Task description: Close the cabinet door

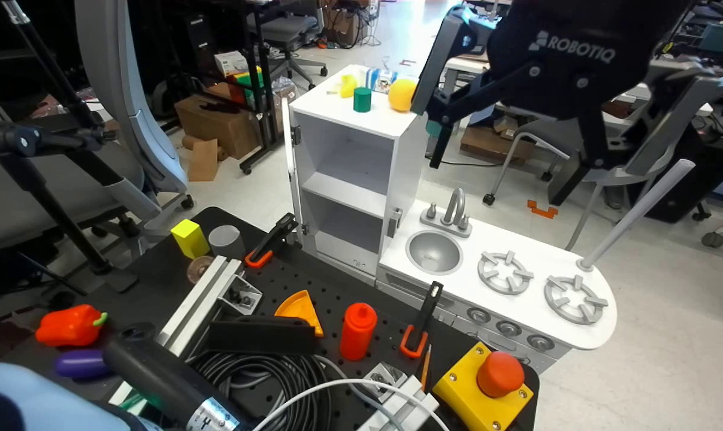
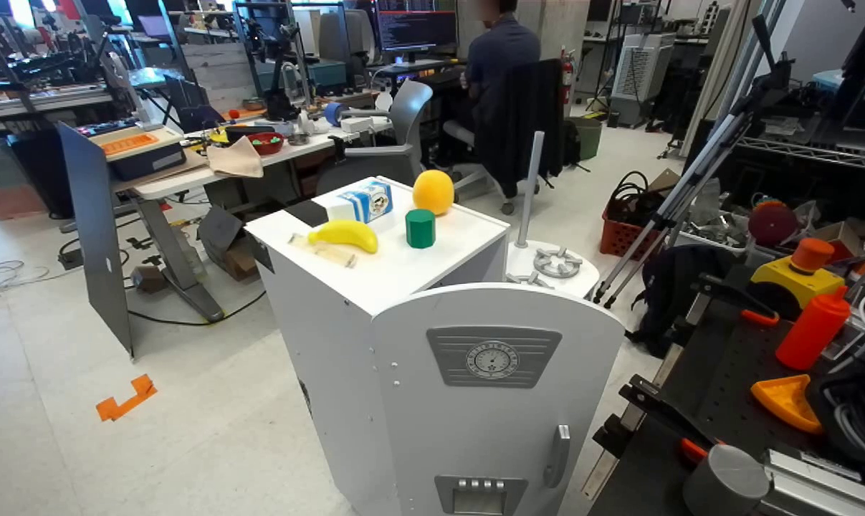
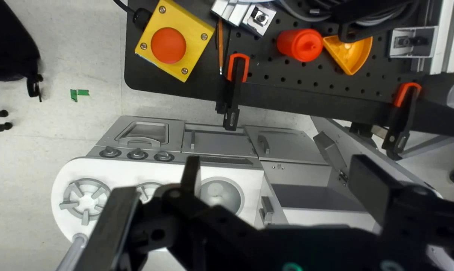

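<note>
The cabinet door [image 1: 293, 173] stands open on the tall white unit [image 1: 407, 149], seen nearly edge-on in an exterior view. Its outer face shows in an exterior view [image 2: 468, 423], with a round dial mark near the top and a grey handle at the right. Its inner side shows at the right of the wrist view [image 3: 345, 145]. The unit's shelves are exposed. My gripper [image 1: 498, 173] is open and empty, above the low counter side. In the wrist view its fingers [image 3: 281, 175] are spread wide, apart from the door; one finger overlaps the door in the picture.
A ball [image 2: 433, 191], banana [image 2: 346, 235], green block [image 2: 420, 229] and carton [image 2: 364, 202] sit on the unit's top. The low counter [image 1: 541, 254] has a faucet [image 1: 455, 206] and an upright grey post [image 1: 637, 212]. A black table [image 1: 349, 284] with clamps stands close to the door.
</note>
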Controlling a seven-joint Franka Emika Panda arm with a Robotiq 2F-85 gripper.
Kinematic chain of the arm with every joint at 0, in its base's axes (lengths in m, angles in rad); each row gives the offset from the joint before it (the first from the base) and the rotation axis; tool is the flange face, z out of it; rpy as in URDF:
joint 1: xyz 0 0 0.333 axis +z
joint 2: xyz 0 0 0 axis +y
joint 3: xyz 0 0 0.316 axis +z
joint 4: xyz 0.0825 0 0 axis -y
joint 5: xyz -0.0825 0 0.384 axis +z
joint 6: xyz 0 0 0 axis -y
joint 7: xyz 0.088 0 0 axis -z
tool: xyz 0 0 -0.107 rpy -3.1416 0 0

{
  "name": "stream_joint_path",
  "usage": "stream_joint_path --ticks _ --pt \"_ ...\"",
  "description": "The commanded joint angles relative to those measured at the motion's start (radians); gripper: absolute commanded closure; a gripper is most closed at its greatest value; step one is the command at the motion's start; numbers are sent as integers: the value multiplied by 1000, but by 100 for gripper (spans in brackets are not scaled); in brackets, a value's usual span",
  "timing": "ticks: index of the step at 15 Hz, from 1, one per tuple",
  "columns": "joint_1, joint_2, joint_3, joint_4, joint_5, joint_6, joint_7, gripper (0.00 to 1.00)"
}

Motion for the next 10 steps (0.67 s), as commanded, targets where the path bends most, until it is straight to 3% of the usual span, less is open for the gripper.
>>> stream_joint_path --ticks 1,10 --pt "12 35 71 -3 -44 -9 0 0" --pt "163 162 220 -18 4 88 67 0"
